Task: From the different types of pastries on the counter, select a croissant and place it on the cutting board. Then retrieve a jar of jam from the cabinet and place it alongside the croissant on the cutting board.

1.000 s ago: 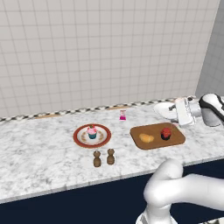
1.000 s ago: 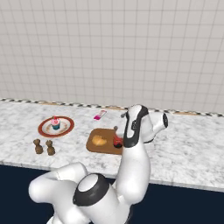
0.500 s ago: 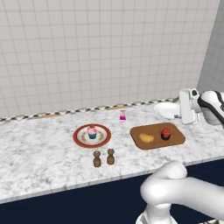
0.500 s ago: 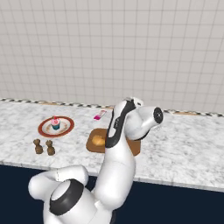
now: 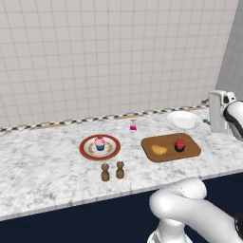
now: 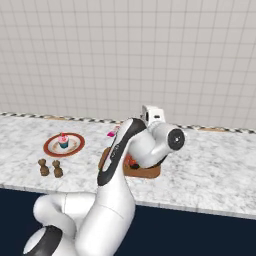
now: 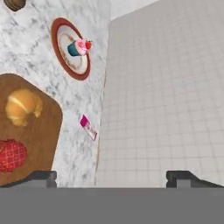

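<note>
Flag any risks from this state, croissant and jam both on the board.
1. The arm is raised to the right of the cutting board; a careless retract might knock the jar of jam or croissant.
2. The white bowl sits close to the open gripper and could get clipped.

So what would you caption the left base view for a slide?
Croissant and jar of jam side by side on the cutting board; cupcake waits on its plate.

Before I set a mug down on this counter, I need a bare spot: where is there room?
Bare marble lies left of the plate, and along the front edge before the cutting board. It is crowded between them: the two shakers stand there, and croissant and jam jar occupy the board.
</note>
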Robot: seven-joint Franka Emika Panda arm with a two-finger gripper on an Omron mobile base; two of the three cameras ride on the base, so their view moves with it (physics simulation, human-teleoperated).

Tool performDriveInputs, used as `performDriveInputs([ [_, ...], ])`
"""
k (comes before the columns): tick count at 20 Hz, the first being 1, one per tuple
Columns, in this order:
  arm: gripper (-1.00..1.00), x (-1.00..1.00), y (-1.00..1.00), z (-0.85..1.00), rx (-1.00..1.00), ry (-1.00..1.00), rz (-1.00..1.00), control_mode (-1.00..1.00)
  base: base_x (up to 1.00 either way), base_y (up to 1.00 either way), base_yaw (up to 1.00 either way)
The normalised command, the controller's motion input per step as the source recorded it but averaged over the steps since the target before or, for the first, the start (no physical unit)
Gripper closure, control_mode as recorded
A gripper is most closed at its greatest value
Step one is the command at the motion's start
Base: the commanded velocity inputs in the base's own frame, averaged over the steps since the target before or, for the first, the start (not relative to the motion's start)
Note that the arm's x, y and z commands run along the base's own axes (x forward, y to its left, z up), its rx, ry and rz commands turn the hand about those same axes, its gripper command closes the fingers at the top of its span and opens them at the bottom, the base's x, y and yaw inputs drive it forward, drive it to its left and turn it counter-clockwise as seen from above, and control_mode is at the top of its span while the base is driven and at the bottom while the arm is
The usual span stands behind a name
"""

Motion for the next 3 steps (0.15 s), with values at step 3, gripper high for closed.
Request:
performDriveInputs([
  [3, -1.0, -0.28, 0.27, 0.05, -0.38, -0.06, -0.42, -1.0, 0.0, 0.0, 0.0],
])
